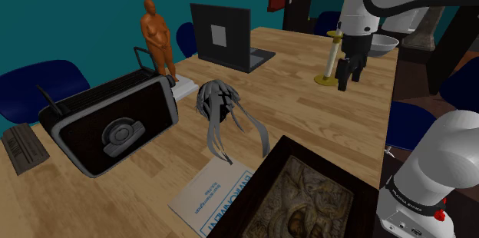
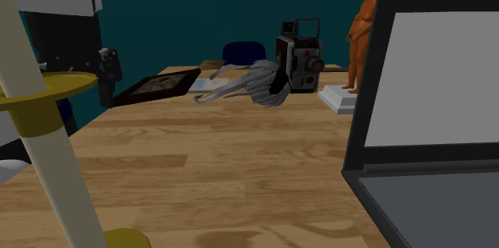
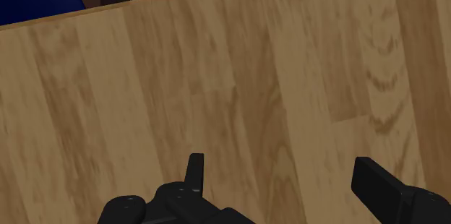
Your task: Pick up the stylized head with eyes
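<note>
We are logging a light wooden plank table [image 1: 292, 98] carrying everything. A bulky black box camera with a grey dial [image 1: 115, 125] is lying at the shoulder view's left. A dark-framed relief picture [image 1: 307, 194] is sitting at the near edge. The grey stylized head with long trailing strands [image 1: 217, 102] is resting mid-table, between the two. The all-black gripper [image 1: 347, 71] is hovering over bare wood, well apart from the head, fingers spread and clasping nothing.

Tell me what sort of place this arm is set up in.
Likely a home study or living room: a wooden table carrying a laptop and an orange figurine, blue chairs beside it, teal walls.
</note>
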